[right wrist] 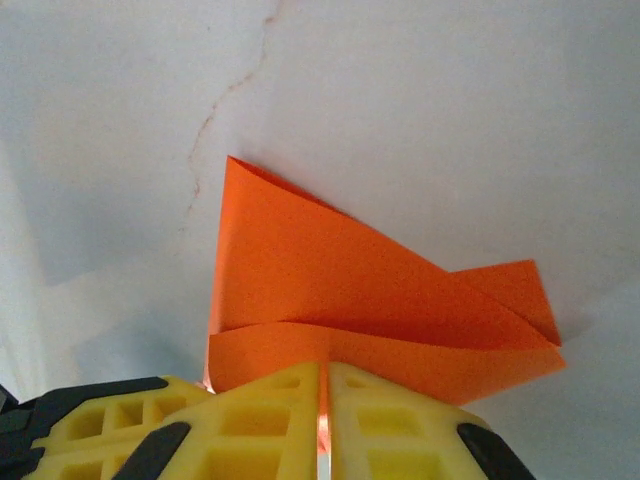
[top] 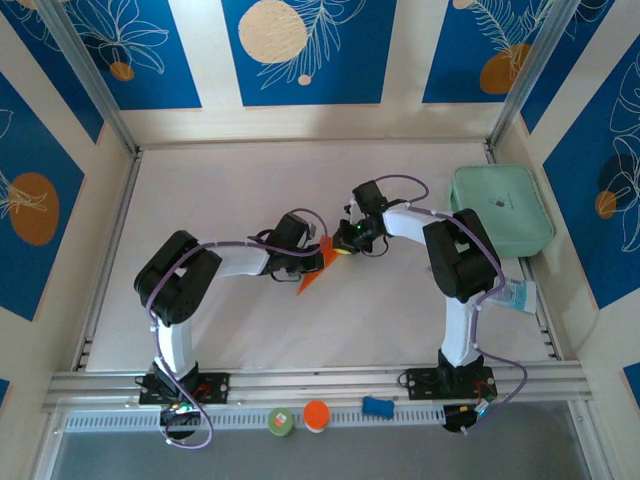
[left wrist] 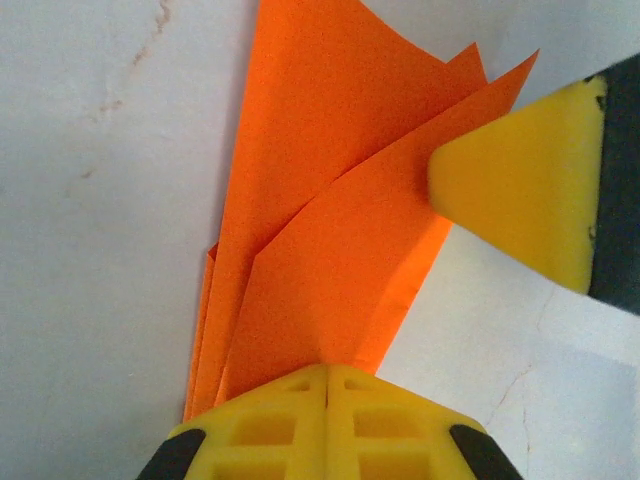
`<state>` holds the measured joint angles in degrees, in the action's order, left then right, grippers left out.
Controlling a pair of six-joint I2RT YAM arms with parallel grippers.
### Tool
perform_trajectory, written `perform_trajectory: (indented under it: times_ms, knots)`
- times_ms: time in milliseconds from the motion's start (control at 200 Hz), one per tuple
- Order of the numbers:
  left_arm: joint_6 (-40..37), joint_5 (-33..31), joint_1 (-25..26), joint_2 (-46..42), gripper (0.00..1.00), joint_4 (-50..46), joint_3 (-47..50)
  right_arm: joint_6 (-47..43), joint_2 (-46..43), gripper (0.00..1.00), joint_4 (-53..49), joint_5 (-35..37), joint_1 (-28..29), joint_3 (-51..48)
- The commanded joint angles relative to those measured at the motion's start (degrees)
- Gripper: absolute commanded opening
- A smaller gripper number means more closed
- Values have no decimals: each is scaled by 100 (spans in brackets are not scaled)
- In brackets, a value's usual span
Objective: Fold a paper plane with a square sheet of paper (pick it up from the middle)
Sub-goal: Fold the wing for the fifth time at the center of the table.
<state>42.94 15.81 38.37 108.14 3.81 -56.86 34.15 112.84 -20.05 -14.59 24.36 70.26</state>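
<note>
The square sheet of paper, bright orange, is folded into a narrow pointed paper plane (top: 312,272) with several layers and creases, held just above the white table's middle. My left gripper (top: 308,256) is shut on the paper plane's (left wrist: 330,200) narrow end, its yellow jaws pressed together (left wrist: 328,372). My right gripper (top: 347,238) is slightly open at the wider end, its yellow fingertips (left wrist: 520,190) reaching in from the right. In the right wrist view the jaws (right wrist: 323,368), still slightly apart, are at the folded edge of the paper plane (right wrist: 330,280), whose flaps spread away from them.
A mint-green case (top: 500,208) lies at the back right. A small printed packet (top: 517,294) sits beside the right arm. On the front rail stand a green round piece (top: 281,421), an orange disc (top: 316,415) and a blue piece (top: 377,406).
</note>
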Motion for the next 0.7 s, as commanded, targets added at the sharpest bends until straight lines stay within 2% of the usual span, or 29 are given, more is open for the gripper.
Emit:
perform_trajectory:
  times_ms: [0,255,435,570,695]
  knots:
    - [-110,-228,-49,199,0,-495,-18,-228,100,10,-20,-279,8,105]
    - [-154,-213,-57,197,0,-584,-22,-343,428,10,-130,-274,-36,326]
    - [-154,-226,-73,193,0,-665,24,-339,535,10,-156,10,-142,317]
    - [-146,-248,-102,138,0,-680,151,-335,596,9,-94,215,-440,310]
    - [-154,-204,-118,144,0,-654,211,-251,716,9,69,37,-794,363]
